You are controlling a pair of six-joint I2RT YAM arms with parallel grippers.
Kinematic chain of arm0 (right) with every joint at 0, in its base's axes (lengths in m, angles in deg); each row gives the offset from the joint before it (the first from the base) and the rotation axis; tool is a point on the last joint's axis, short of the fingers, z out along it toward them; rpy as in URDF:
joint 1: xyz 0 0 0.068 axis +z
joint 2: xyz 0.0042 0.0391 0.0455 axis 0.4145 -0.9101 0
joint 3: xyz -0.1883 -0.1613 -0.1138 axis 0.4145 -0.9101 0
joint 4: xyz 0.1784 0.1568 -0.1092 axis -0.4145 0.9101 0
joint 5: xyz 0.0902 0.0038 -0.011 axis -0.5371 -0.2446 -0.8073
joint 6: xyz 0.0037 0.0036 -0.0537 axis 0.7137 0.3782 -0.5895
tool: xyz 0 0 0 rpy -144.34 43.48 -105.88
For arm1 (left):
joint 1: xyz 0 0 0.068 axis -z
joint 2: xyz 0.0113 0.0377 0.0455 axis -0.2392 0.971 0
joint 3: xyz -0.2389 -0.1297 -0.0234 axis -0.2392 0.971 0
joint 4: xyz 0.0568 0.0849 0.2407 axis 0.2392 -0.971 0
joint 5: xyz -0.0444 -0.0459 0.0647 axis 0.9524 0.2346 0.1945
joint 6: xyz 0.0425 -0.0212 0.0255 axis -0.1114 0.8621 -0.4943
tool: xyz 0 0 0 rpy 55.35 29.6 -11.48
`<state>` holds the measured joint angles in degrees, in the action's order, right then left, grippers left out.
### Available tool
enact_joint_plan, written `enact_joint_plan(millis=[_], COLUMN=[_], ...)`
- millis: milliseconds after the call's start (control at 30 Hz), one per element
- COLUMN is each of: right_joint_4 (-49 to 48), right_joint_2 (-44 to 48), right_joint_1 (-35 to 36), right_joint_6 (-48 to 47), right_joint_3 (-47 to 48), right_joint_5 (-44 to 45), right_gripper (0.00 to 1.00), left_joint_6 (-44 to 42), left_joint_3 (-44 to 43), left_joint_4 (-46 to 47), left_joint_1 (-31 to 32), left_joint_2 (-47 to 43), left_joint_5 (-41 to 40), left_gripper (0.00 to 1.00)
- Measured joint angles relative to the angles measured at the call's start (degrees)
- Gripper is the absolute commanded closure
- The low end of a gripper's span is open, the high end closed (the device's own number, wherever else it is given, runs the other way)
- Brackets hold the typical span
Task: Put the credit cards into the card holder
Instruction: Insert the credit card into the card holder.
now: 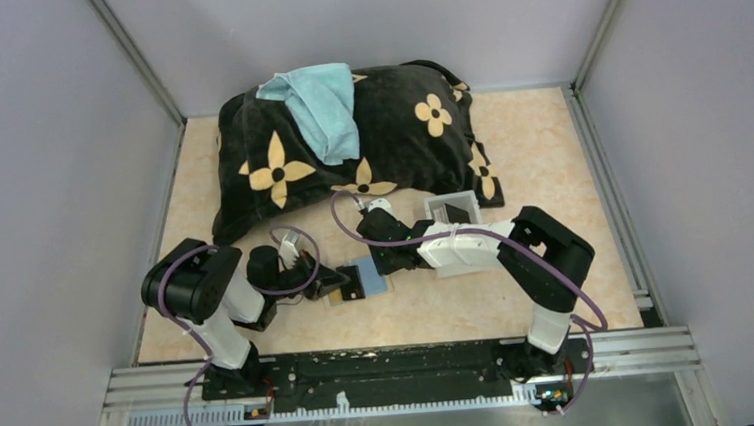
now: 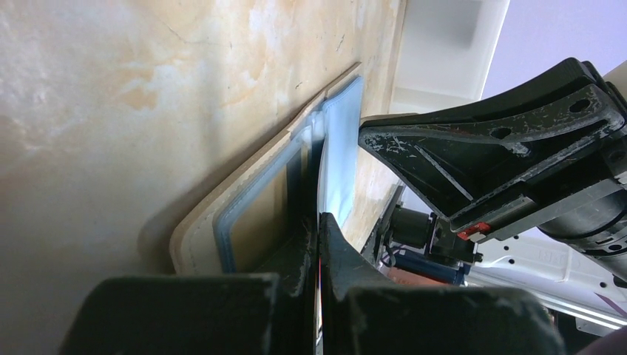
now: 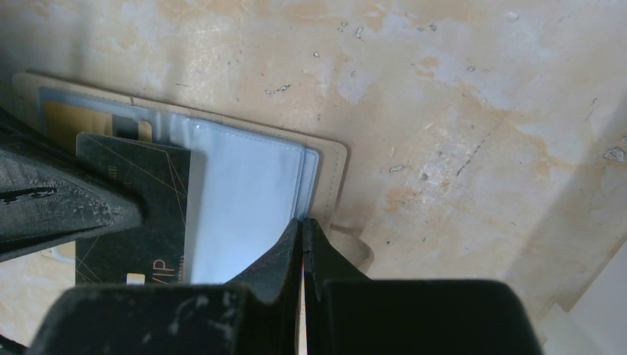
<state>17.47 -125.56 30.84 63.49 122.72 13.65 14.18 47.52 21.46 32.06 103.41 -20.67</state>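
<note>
Near rail [image 1: 394, 367] with both arm bases closest to lens; beyond, at far side of table [image 1: 538, 142], big black flowered pillow [image 1: 388, 142] with teal towel [image 1: 320, 107] draped on top. White tray [image 1: 451, 211] right of centre, something dark inside, likely more cards, count unreadable. Card holder [image 3: 329, 151] open flat on table near centre, between the two grippers. Left gripper [image 2: 319, 225] closed, apparently clamped on black card [image 3: 133, 192], held flat, right edge tucked under pale blue flap [image 3: 244, 185]. Right gripper [image 3: 303, 225] closed at flap's right edge, touching it; pinching or only pressing down, cannot tell. Gold card [image 3: 66, 118] already seated behind clear window. Judged partway: one in, one going in, rest to fetch from tray. Holder's left end covered by left gripper in right wrist view; slot mouth hidden under flap; depth of black card's insertion unclear.
</note>
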Motion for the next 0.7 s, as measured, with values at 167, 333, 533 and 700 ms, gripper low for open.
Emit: enact_joint_plan(millis=[167,333,533,700], right_joint_4=[0.0,-0.1,-0.2,-0.9], right_joint_2=[0.0,0.0,0.0,-0.3], right_joint_1=[0.0,-0.1,-0.5,-0.8], right_joint_6=[-0.3,-0.4,-0.8,-0.9], right_joint_3=[0.0,0.0,0.0,0.0], right_joint_5=[0.0,-0.1,-0.5,-0.5], right_gripper=[1.00,1.00,1.00,1.00], left_joint_6=[0.6,0.6,0.4,0.4], left_joint_3=[0.0,-0.1,-0.5,-0.5], left_joint_4=[2.4,2.6,2.2,2.0], left_joint_1=[0.0,0.0,0.0,0.0], left_joint_2=[1.4,1.6,1.4,1.2], left_joint_5=[0.0,-0.4,-1.6,-2.5], left_gripper=[1.00,1.00,1.00,1.00])
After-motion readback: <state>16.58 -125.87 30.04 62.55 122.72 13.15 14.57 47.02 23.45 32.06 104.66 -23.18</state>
